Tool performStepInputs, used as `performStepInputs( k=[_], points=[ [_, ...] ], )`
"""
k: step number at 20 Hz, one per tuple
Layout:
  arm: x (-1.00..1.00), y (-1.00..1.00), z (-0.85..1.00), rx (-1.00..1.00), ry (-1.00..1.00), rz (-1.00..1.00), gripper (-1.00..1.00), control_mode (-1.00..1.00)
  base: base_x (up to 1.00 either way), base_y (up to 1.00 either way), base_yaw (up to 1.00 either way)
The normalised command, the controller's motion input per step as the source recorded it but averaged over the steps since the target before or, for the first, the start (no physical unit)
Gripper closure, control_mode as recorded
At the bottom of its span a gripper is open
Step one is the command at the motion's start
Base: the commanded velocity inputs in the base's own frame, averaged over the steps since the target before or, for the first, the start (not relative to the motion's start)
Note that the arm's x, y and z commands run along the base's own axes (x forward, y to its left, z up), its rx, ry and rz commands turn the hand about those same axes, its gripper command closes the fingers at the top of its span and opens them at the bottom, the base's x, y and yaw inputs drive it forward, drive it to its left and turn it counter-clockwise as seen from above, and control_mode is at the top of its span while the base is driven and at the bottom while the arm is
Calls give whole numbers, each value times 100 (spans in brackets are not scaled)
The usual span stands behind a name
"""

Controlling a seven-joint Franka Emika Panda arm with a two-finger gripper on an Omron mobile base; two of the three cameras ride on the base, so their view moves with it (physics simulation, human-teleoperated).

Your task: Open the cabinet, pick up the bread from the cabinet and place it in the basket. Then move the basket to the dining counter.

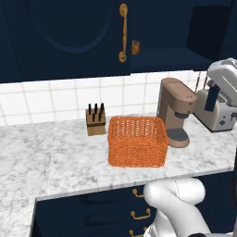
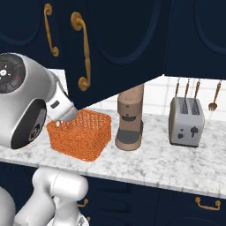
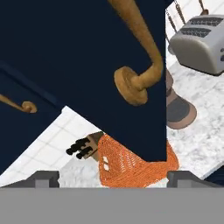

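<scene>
Two dark finger tips stand far apart at the bottom corners of my hand view, so I read the gripper (image 3: pixel 113 178) as wide open with nothing between the tips. Just above them in that view hangs the swung-out door of the cabinet (image 3: pixel 83 65), and its brass handle (image 3: pixel 139 61) runs from the upper middle of the frame down to a round foot at centre. So the handle lies up-frame of the pincer, its long axis running along the door's free edge.

In the right base view the door juts toward me at upper centre, partly open. I judge it is already open far enough for me to reach inside.

I can make out the bread; the cabinet's inside shows in the left base view, with the brown bread just right of the closed door's handle.

The basket (image 1: pixel 137 140) sits at the centre of the left base view on the marble counter (image 1: pixel 46 157), between the knife block (image 1: pixel 95 120) and the coffee machine (image 1: pixel 175 111) (toaster (image 2: pixel 186 121) further right). As far as its mesh lets me see, it looks empty.
</scene>
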Motion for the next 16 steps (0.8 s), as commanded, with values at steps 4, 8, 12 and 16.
performStepInputs(
  k=[4, 8, 12, 16],
  points=[
    [24, 100, 0, 11, 31, -34, -100, -100, 0, 0, 0],
    [91, 79, -18, 15, 11, -39, -100, -100, 0, 0, 0],
    [98, 30, -31, 23, 9, -34, -100, -100, 0, 0, 0],
    [73, -65, -30, 35, -9, -13, -100, -100, 0, 0, 0]
  ],
)
